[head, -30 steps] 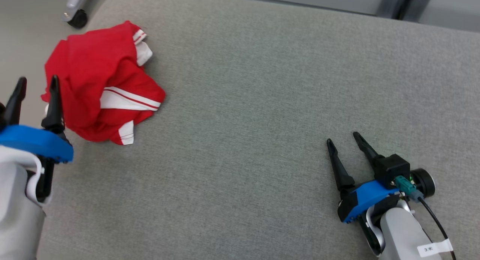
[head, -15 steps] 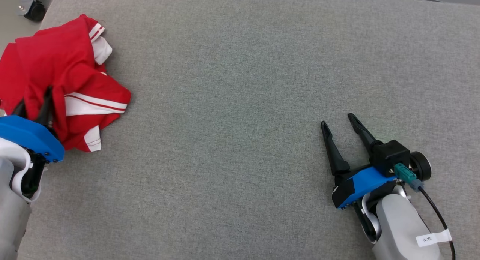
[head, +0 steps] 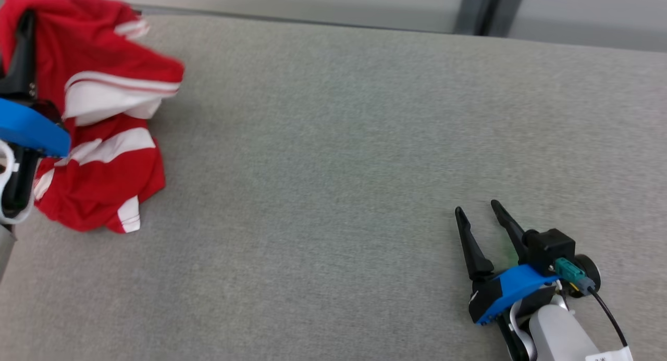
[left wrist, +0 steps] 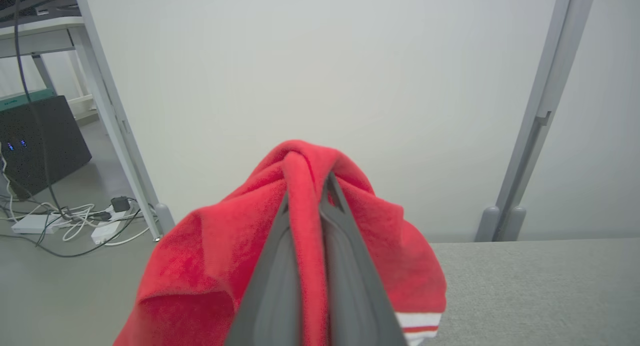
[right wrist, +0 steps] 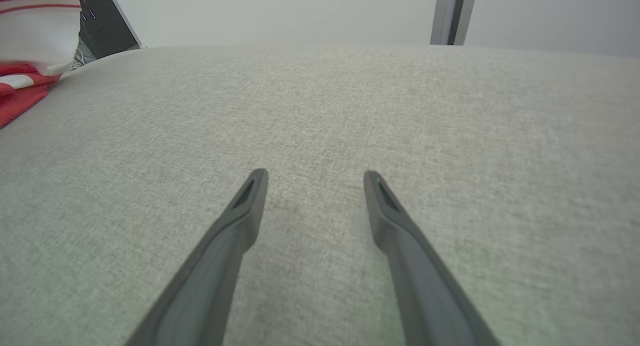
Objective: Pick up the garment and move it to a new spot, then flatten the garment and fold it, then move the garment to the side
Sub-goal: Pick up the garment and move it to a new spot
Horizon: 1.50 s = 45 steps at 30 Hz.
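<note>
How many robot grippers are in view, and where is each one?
2. The left gripper is at the far left of the head view, shut on the red garment. The right gripper is at the lower right, open, over the grey surface.

- White tag (head: 608, 356) on the right forearm (head: 560, 334): marking cut off at the frame edge, not legible.
- No other legible text, brand or number.
</note>
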Motion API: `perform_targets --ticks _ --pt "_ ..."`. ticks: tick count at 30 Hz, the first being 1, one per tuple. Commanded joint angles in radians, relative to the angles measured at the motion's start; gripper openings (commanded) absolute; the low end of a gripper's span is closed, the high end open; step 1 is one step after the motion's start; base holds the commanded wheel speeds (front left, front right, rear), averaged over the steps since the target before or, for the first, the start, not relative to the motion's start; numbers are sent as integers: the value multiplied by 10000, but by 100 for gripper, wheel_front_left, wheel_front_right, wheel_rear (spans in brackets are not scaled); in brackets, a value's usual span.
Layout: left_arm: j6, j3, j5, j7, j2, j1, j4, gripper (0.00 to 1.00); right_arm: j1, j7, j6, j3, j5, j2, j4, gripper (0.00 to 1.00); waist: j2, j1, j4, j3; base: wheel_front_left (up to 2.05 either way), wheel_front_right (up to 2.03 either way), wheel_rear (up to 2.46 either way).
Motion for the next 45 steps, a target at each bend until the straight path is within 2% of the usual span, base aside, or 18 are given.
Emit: perform_targets --ticks 1,2,3,8,13,19,24,25,26,27,32,37,42,45 --pt "17 85 244 -31 -51 -3 -394 0 214 11 -3 51 126 -63 -11 100 0 -1 -460 -453 0 0 0" --pt "17 85 244 -31 -51 -3 -394 0 214 11 -3 51 126 -63 -11 100 0 -1 -460 -453 0 0 0" --pt "17 146 521 -33 -145 23 -967 0 386 10 -3 97 276 -58 -55 100 0 -1 -751 -693 0 0 0" --pt "17 0 715 -33 -595 134 -2139 0 779 8 -3 166 483 -55 -146 100 0 -1 -1606 -1114 0 0 0" --pt "18 -301 758 -34 -1349 450 -2984 0 1082 8 -3 143 540 -51 -274 100 0 -1 -2551 -1333 0 0 0" --pt "18 -943 839 -35 -2354 1029 -3250 0 1311 8 -1 195 573 -49 -435 100 0 -1 -3442 -1448 0 0 0" --pt "18 -1584 970 -35 -3215 1740 -2861 0 1461 9 -3 255 603 -49 -533 100 0 -1 -4030 -1454 0 0 0" --pt "18 -1614 1015 -35 -3330 1892 -2685 5 1469 9 -1 270 608 -48 -566 100 0 -1 -4106 -1445 0 0 0" --pt "18 -1636 1087 -35 -3434 2082 -2472 45 1488 9 -1 284 613 -48 -593 100 0 -1 -4166 -1437 0 0 0" --pt "18 -1649 1082 -34 -3527 2294 -2223 100 1512 9 -1 290 617 -49 -614 100 0 -1 -4201 -1430 0 0 0" --pt "18 -1199 1215 -35 -3756 3189 -1382 100 1622 9 -1 173 616 -49 -689 100 0 -1 -4095 -1472 0 0 0" --pt "18 529 1528 -36 -3875 4291 -983 100 1686 9 -1 19 607 -49 -778 100 0 -1 -3653 -1675 0 0 0" --pt "113 2365 2691 -34 -3837 5669 -1077 100 1778 9 -3 -99 591 -51 -760 100 0 -1 -3156 -1961 0 0 0" --pt "88 3261 3253 -34 -4018 6436 -1176 100 1815 9 -3 -212 571 -52 -722 100 0 -1 -2850 -2118 0 0 0"
